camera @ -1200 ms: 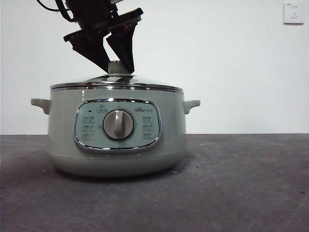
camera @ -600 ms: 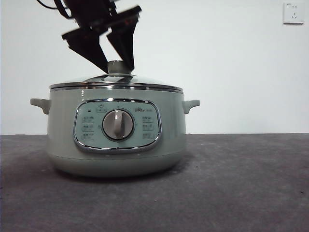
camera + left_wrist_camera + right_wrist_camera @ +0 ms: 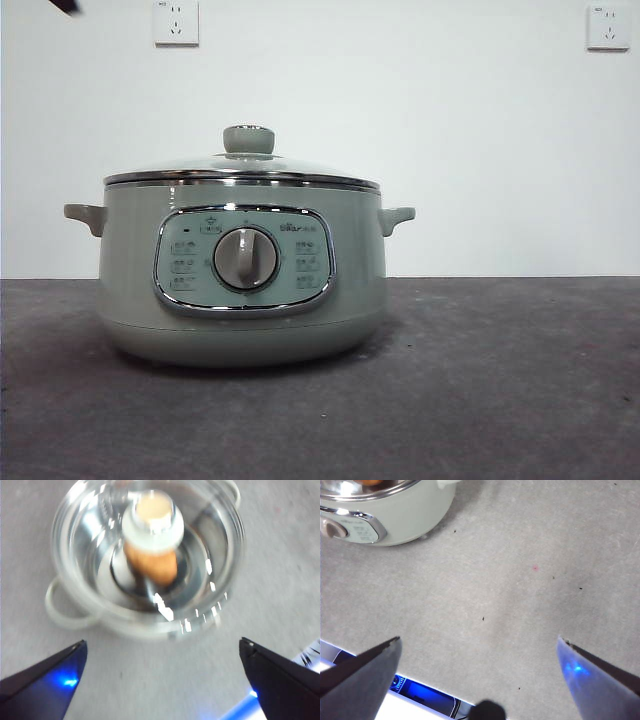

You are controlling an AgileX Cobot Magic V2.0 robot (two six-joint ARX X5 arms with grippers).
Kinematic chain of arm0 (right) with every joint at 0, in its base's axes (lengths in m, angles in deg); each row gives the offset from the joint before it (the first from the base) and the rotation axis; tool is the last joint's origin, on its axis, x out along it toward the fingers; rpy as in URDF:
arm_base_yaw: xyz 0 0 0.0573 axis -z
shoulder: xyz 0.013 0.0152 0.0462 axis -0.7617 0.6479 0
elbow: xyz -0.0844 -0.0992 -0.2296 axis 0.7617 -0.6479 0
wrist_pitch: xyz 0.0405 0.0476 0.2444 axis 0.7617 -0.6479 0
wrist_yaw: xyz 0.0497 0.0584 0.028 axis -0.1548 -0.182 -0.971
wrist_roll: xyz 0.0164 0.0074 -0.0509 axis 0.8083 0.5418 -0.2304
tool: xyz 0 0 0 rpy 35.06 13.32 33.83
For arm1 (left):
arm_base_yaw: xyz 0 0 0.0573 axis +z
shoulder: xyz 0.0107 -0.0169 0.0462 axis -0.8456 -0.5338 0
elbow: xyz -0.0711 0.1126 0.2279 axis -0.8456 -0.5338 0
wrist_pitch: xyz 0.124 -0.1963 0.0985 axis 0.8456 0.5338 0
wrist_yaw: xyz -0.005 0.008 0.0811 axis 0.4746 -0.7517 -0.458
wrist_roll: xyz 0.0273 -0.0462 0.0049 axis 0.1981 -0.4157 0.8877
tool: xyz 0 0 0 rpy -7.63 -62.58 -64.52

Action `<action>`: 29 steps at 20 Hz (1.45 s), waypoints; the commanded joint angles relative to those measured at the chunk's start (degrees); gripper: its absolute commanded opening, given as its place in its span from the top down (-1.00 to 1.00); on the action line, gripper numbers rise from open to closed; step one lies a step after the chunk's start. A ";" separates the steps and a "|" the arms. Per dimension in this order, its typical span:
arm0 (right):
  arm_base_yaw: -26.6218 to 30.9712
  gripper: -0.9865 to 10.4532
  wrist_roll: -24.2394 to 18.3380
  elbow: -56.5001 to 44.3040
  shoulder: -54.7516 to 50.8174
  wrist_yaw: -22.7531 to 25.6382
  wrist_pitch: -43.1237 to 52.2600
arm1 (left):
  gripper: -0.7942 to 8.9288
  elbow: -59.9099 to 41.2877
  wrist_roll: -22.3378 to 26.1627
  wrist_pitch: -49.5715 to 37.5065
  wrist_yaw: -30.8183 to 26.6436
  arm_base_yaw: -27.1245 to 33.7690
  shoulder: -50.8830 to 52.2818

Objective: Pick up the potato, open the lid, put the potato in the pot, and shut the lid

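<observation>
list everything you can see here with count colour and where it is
pot: one, pale sage green, standing on the table, left of centre in the front view
lid: one, clear glass with steel rim and green knob, closed on the pot
potato: one, orange-brown, inside the pot under the lid
wall sockets: two, white, high on the wall
table: one, dark grey
left gripper: one, black, open, raised to the left, clear of the pot
right gripper: one, black, open, over bare table beside the pot

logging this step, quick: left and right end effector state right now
Left end effector: open, holding nothing, raised to the left, clear of the pot.
Right end effector: open, holding nothing, over bare table.
</observation>
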 commanded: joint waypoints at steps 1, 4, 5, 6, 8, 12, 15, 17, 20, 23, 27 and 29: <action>0.00 -0.49 0.87 -0.55 0.07 -0.83 0.11 | -0.28 -0.13 -0.81 1.64 0.04 -0.17 2.84; 0.00 -0.49 1.44 -0.55 0.07 -0.83 0.13 | -0.28 -0.13 -1.22 4.28 0.04 -0.17 5.27; 0.00 -0.49 1.55 -0.55 0.07 -0.83 0.13 | -0.27 -0.13 -1.27 4.92 0.02 -0.17 5.57; 0.00 -0.47 1.49 -0.55 0.09 -0.83 0.11 | -0.25 -0.13 -1.25 5.60 0.02 -0.17 5.73; -0.09 0.88 0.20 -0.55 0.09 -1.57 -0.02 | 0.82 -0.13 -0.09 6.58 0.15 -0.33 5.77; -0.15 0.84 0.44 -0.55 0.11 -2.82 0.17 | 0.86 -0.13 0.28 6.47 0.24 -2.40 6.05; -0.13 0.83 1.73 -0.52 0.11 -2.93 0.07 | 0.85 -0.13 0.13 6.36 0.22 -2.60 5.99; -0.11 0.83 1.73 -0.52 0.11 -2.75 0.11 | 0.85 -0.13 0.15 5.66 0.17 -2.60 5.79; -0.11 0.83 1.73 -0.52 0.11 -2.73 0.09 | 0.84 -0.13 0.15 3.02 0.02 -2.60 5.49; -0.11 0.83 1.73 -0.52 0.11 -2.75 0.09 | 0.84 -0.13 0.15 -0.70 0.02 -2.60 5.18; -0.11 0.83 1.73 -0.52 0.11 -2.73 0.09 | 0.84 -0.13 0.35 -6.71 -0.39 -1.60 4.55; -0.11 0.83 1.73 -0.52 0.11 -2.73 0.09 | 0.84 -0.15 9.38 -7.50 -2.16 1.49 4.96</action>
